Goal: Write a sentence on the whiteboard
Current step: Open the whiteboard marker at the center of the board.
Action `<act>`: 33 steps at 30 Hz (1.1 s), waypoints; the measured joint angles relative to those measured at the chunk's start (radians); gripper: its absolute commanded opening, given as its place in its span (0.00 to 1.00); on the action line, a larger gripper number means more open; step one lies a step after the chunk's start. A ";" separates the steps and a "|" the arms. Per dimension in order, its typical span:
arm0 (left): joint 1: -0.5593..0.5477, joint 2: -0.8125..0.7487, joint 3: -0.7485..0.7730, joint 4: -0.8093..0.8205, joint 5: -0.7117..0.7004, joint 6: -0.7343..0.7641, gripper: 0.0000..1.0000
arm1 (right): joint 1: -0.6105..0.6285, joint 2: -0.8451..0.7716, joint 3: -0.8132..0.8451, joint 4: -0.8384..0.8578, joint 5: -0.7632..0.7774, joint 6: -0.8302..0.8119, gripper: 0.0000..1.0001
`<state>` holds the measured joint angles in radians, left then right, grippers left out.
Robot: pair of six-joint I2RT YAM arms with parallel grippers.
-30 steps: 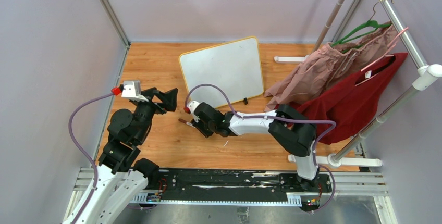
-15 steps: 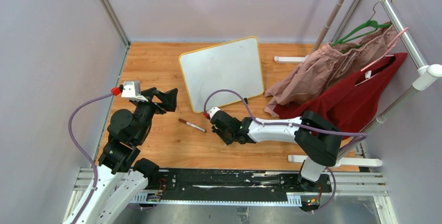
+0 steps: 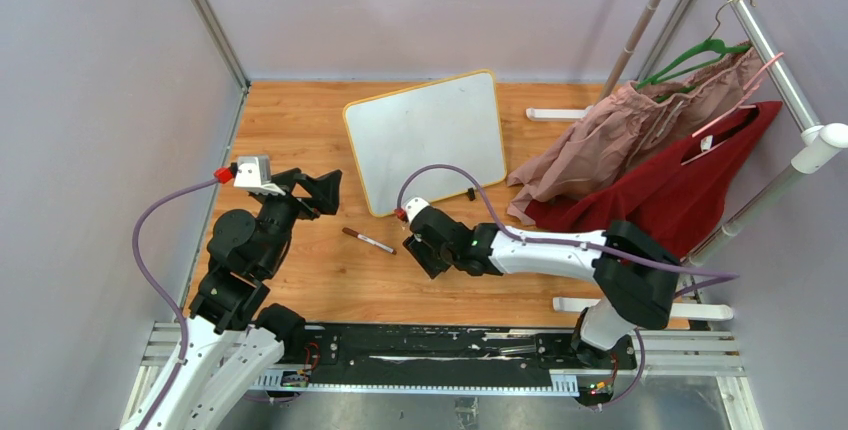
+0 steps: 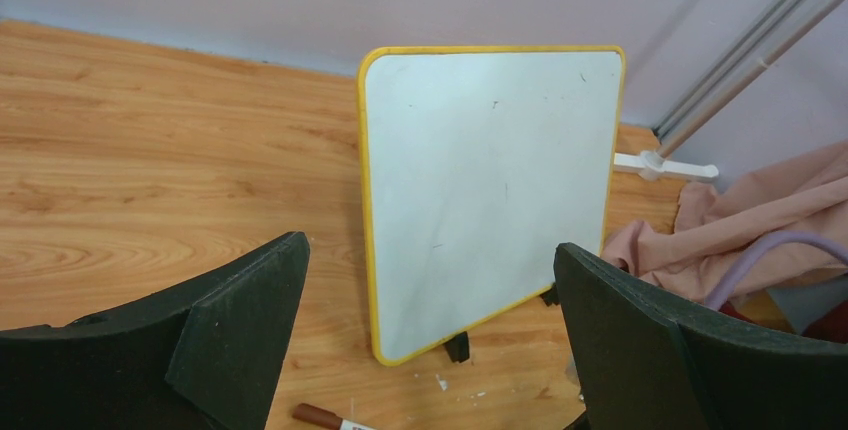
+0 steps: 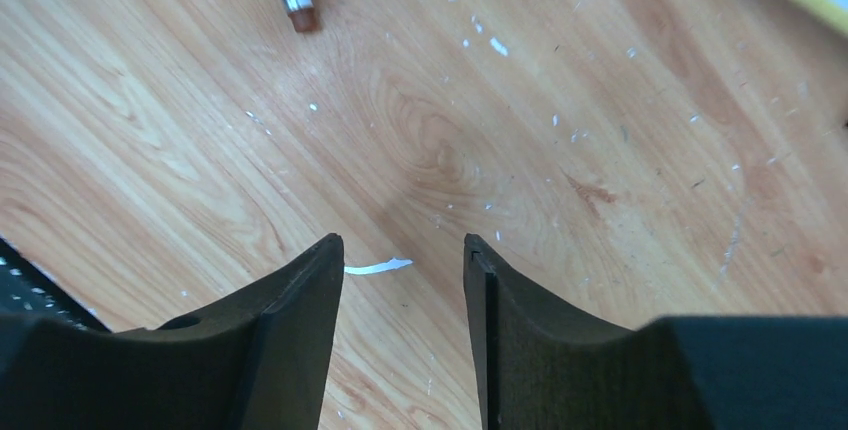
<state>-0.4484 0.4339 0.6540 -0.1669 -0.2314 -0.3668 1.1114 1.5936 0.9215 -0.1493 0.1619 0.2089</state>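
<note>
The whiteboard (image 3: 425, 140) stood at the far middle of the wooden table (image 3: 300, 120), turned a little so that its near-left corner pointed towards the arms. It rested on small black feet (image 4: 457, 345) and seemed to lean back slightly, though the angle was hard to judge from above. In the left wrist view its white face carried only a few faint specks inside the yellow-orange frame.

A marker (image 3: 368, 241) lay flat on the table, near of the board's near-left corner and between the two arms, touching neither.

The left gripper (image 3: 315, 188) was raised on the left side and aimed at the board, its jaws spread wide and empty, with the board framed between the fingers in its own camera.

The right gripper (image 5: 402, 250) pointed down at the table just right of the marker. Its jaws were parted by a narrower gap and held nothing. A thin white scrap (image 5: 378, 268) lay on the wood below that gap.

At the far right, a pink garment (image 3: 620, 135) and a red garment (image 3: 680, 190) hung from a metal rack (image 3: 770, 60), the pink one drooping onto the table beside the board's right edge.
</note>
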 measured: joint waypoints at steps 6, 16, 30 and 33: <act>0.000 0.000 0.000 0.000 0.000 0.000 0.99 | 0.001 -0.069 0.003 0.024 0.037 -0.024 0.59; 0.000 -0.005 0.000 0.000 0.000 0.000 0.99 | 0.008 -0.059 0.026 0.082 -0.006 -0.066 0.62; 0.000 -0.006 0.000 0.000 0.000 0.000 0.99 | 0.050 0.192 0.240 0.062 -0.088 -0.151 0.65; 0.000 -0.007 0.000 0.000 0.000 0.000 0.99 | 0.051 0.239 0.293 0.062 -0.083 -0.154 0.63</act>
<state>-0.4484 0.4271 0.6540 -0.1665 -0.2310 -0.3672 1.1622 1.8328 1.2144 -0.0875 0.0788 0.0544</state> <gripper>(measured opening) 0.989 0.651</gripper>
